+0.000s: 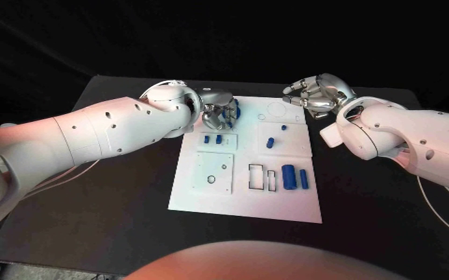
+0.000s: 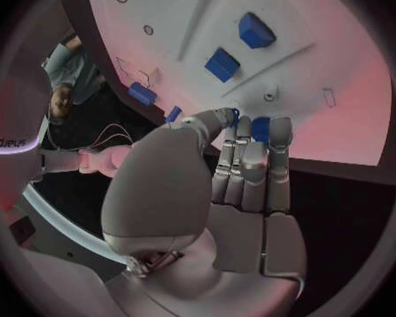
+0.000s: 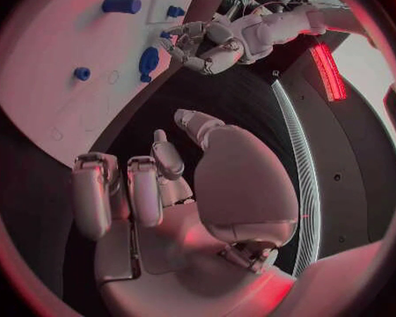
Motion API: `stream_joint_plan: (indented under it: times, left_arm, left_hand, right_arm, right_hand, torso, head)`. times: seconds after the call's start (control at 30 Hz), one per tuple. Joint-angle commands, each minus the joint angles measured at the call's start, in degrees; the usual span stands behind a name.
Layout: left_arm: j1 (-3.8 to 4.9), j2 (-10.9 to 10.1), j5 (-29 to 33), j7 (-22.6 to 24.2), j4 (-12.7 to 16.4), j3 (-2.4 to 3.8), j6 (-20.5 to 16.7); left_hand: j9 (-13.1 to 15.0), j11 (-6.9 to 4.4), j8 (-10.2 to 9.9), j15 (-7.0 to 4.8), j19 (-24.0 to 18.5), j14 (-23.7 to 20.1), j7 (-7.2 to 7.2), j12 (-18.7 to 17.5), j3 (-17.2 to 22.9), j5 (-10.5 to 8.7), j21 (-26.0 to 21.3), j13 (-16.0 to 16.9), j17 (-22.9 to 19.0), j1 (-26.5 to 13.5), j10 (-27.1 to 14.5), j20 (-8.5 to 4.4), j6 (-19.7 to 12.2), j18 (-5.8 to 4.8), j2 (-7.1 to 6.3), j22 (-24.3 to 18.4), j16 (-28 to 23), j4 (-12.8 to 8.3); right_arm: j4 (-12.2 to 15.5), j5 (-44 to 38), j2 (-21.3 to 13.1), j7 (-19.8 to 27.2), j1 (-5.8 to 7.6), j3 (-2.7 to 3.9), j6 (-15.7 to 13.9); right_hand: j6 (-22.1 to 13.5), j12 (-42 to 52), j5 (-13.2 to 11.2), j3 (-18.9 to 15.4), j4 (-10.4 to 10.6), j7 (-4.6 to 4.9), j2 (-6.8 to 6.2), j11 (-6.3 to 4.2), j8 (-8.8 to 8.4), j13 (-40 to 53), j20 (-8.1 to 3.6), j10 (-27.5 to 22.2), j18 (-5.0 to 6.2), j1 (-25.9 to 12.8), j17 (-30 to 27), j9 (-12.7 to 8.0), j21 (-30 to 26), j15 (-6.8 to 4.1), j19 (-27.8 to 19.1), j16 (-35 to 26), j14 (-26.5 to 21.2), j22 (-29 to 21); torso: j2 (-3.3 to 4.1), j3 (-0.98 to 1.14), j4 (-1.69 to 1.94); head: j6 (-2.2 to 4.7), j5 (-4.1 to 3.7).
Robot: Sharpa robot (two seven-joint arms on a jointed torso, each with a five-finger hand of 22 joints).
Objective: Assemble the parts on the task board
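Reaching for a blue part [image 1: 234, 109] at the board's [image 1: 248, 205] far-left corner.
Left hand [image 1: 217, 113] fingers curl around it, though a firm hold can't be confirmed; right hand [image 1: 316, 96] loosely curled, empty. Part looks light, rigid, slick — best pinched across its sides.

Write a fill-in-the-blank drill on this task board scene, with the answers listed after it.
1. The left robot hand has its fingers on a small ____ part at the far edge of the white rectangular task board.
2. The right robot hand holds ____.
3. The table under the board is ____.

Missing words: blue; nothing; black
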Motion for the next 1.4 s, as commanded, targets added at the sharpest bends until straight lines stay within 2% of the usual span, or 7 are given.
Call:
stream_joint_plan:
  times: [0.03,0.23,0.43,0.73,0.83,1.1,1.4]
  left_arm:
    - [0.03,-0.88,4.24,0.75,1.21,0.30,-1.38]
    - [0.02,-2.59,4.61,0.44,2.75,0.72,-1.21]
    - [0.00,-3.22,0.94,-0.11,2.43,0.78,-0.45]
    - [-0.01,-3.53,-1.36,-0.64,0.98,0.76,0.32]
    - [-0.01,-3.51,-1.53,-0.71,0.68,0.76,0.67]
    - [-0.02,-3.60,-1.67,-1.09,0.30,0.75,2.07]
    - [-0.02,-3.50,-1.59,-1.23,-0.07,0.72,2.88]
  left_hand:
    - [-0.03,-0.04,-0.17,-0.07,0.36,0.54,0.06,-0.37,0.06,-0.22,0.33,0.02,0.07,-0.59,0.55,-0.03,0.31,0.14,-0.05,0.01,0.23,-0.08]
    - [0.03,-0.04,-0.28,-0.06,0.38,0.57,0.01,-0.66,-0.01,-0.21,0.31,0.00,-0.12,-0.88,0.58,-0.04,0.32,0.13,-0.19,-0.05,0.21,-0.06]
    - [0.06,-0.04,-0.38,-0.06,-0.02,0.06,-0.01,-0.86,0.04,-0.17,0.00,-0.01,-1.42,-0.96,0.58,-0.04,0.30,0.25,-0.18,-0.60,-0.10,-0.08]
    - [0.14,-0.11,-0.39,-0.10,0.17,0.12,-0.11,-0.99,0.10,-0.16,0.12,0.02,-1.33,-0.99,0.79,-0.05,0.46,0.19,-0.20,-0.36,-0.11,-0.16]
    - [0.17,-0.13,-0.40,-0.12,0.17,0.12,-0.14,-1.05,0.09,-0.19,0.10,0.03,-1.36,-1.07,0.86,-0.06,0.52,0.19,-0.25,-0.37,-0.12,-0.16]
    - [0.22,-0.17,-0.41,-0.15,0.14,0.13,-0.18,-1.14,0.08,-0.22,0.06,0.05,-1.41,-1.18,0.97,-0.05,0.61,0.19,-0.29,-0.43,-0.14,-0.16]
    - [0.27,-0.20,-0.42,-0.17,0.15,0.08,-0.21,-1.24,0.07,-0.28,0.05,0.06,-1.57,-1.26,1.08,-0.05,0.70,0.18,-0.32,-0.43,-0.19,-0.16]
  right_arm:
    - [0.06,0.07,-0.09,-0.05,-0.04,0.01,0.68]
    - [-0.10,0.08,-0.14,-0.05,-0.06,0.01,0.67]
    - [-0.17,0.08,-0.11,-0.04,-0.09,0.01,0.67]
    - [-0.31,0.08,-0.06,-0.07,-0.12,0.01,0.75]
    - [-0.33,0.08,-0.04,-0.09,-0.12,0.01,0.78]
    - [-0.37,0.07,-0.05,-0.11,-0.13,0.01,0.77]
    - [-0.36,0.06,-0.02,-0.07,-0.14,0.01,0.75]
  right_hand:
    - [-0.47,-0.32,0.02,0.10,0.34,0.11,0.38,-0.01,0.22,-0.07,-0.13,-0.03,0.36,-0.26,2.89,-0.08,-0.23,-0.08,2.01,-0.34,2.98,8.47]
    - [-0.47,-0.32,0.02,0.10,0.34,0.11,0.38,-0.01,0.22,-0.07,-0.13,-0.03,0.36,-0.26,2.89,-0.08,-0.23,-0.08,2.01,-0.34,2.98,8.47]
    - [-0.49,-0.33,0.01,0.09,0.42,0.10,0.40,-0.01,0.24,-0.09,-0.13,-0.04,0.36,-0.30,2.90,-0.09,-0.24,-0.08,2.01,-0.34,2.98,8.47]
    - [-0.49,-0.33,0.01,0.09,0.42,0.10,0.40,-0.01,0.24,-0.09,-0.13,-0.04,0.36,-0.30,2.90,-0.09,-0.24,-0.08,2.01,-0.34,2.98,8.47]
    - [-0.51,-0.35,0.02,0.09,0.44,0.09,0.39,-0.03,0.27,-0.13,-0.13,-0.06,0.36,-0.30,2.88,-0.10,-0.25,-0.09,2.01,-0.36,2.98,8.47]
    - [-0.51,-0.35,0.02,0.09,0.44,0.09,0.39,-0.03,0.27,-0.13,-0.13,-0.06,0.36,-0.30,2.88,-0.10,-0.25,-0.09,2.01,-0.36,2.98,8.47]
    - [-0.51,-0.35,0.02,0.09,0.44,0.09,0.39,-0.03,0.27,-0.13,-0.13,-0.06,0.36,-0.30,2.88,-0.10,-0.25,-0.09,2.01,-0.36,2.98,8.47]
  torso:
    - [0.07,-0.02,0.00]
    - [0.04,-0.05,0.06]
    - [0.08,-0.04,-0.02]
    - [0.09,-0.05,-0.05]
    - [0.06,-0.04,-0.14]
    - [0.06,0.01,-0.14]
    - [0.07,-0.02,-0.10]
  head:
    - [-0.02,0.06]
    - [0.01,0.11]
    - [-0.05,0.35]
    - [0.26,0.10]
    - [0.21,0.35]
    - [-0.02,0.30]
    - [-0.21,0.24]
